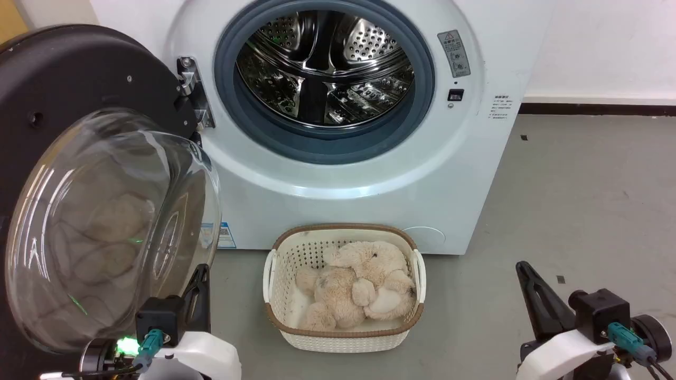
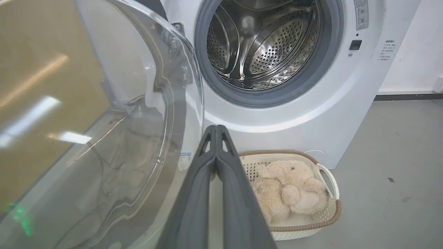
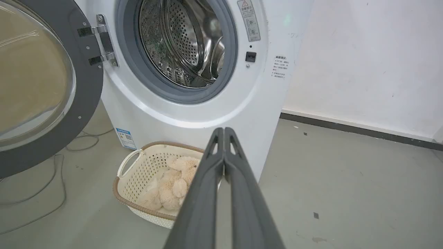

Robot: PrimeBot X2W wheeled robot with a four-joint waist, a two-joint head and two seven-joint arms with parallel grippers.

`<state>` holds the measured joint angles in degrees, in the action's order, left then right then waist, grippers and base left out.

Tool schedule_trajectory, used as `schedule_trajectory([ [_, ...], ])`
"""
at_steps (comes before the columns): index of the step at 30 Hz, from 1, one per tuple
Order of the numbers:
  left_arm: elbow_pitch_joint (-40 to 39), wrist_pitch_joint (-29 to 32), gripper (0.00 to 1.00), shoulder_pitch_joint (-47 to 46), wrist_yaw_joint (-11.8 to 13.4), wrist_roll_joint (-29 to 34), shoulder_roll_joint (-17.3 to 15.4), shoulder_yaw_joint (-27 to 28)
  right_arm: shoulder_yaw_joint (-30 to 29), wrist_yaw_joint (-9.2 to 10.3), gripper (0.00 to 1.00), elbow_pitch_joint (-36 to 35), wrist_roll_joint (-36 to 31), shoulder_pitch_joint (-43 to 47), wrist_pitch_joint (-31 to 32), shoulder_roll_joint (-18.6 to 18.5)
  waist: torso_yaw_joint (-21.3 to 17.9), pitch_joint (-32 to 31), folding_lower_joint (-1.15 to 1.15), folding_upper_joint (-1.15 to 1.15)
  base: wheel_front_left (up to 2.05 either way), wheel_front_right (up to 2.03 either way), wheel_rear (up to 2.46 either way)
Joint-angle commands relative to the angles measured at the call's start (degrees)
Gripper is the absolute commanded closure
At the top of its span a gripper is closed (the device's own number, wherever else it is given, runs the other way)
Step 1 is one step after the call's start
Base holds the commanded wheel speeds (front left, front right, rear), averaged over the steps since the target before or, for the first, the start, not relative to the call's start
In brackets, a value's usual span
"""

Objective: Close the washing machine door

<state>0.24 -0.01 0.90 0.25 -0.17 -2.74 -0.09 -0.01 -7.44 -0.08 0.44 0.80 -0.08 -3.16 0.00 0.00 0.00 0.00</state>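
The white washing machine point(image 1: 369, 184) stands ahead with its steel drum point(image 1: 325, 66) exposed inside the grey gasket. The washing machine door point(image 1: 105, 221) hangs wide open on the left, its black rim held by a metal hinge point(image 1: 193, 92) and its clear glass bowl bulging toward me. My left gripper point(image 1: 200, 272) is shut, low at the lower left, just right of the glass bowl; whether it touches is unclear. In the left wrist view the left gripper point(image 2: 216, 128) shows fingers pressed together beside the door point(image 2: 138, 121). My right gripper point(image 1: 523, 266) is shut, at the lower right over bare floor.
A white woven laundry basket point(image 1: 346, 338) with a beige plush toy point(image 1: 359, 285) sits on the floor right in front of the machine. A cable point(image 3: 52, 180) lies on the floor under the door. Grey floor point(image 1: 581, 211) stretches to the right, up to a white wall.
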Motion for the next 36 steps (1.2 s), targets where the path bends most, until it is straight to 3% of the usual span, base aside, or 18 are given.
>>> schedule_trajectory([
  [1, -0.24, 0.01, 1.0, -0.9, -0.25, 0.17, -0.14, 0.09, 0.01, -0.05, 1.0, 0.08, -0.44, -0.8, 0.08, 0.28, 0.0, 0.0, 0.0, 0.0, 0.0, 0.0, 0.0],
  [3, 0.01, -0.03, 1.0, 0.01, 0.01, 0.0, 0.0, -0.02, 0.02, 0.0, 1.0, -0.01, 0.05, 0.02, -0.01, -0.01, 0.0, 0.0, 0.0, 0.0, 0.0, 0.0, 0.0],
  [4, 0.07, -0.01, 0.0, 0.02, 0.08, 0.0, 0.01, -0.03, 0.02, 0.0, 0.0, -0.01, 0.03, 0.03, 0.0, -0.01, 0.0, 0.0, 0.0, 0.0, 0.0, 0.0, 0.0],
  [22, 1.0, -2.16, 0.0, 0.02, 0.86, -0.47, -0.01, -1.44, 0.33, -0.01, 0.0, -0.22, 1.47, 0.61, -2.14, 0.03, 0.71, -0.06, 0.0, 0.0, 0.0, 0.0, 0.0],
  [36, 1.52, -3.84, 0.0, 0.11, 1.47, -0.78, -0.09, -2.46, 1.07, -0.01, 0.0, -0.26, 2.54, 1.2, -3.81, 0.06, 3.82, -0.28, 0.0, 0.0, 0.0, 0.0, 0.0],
])
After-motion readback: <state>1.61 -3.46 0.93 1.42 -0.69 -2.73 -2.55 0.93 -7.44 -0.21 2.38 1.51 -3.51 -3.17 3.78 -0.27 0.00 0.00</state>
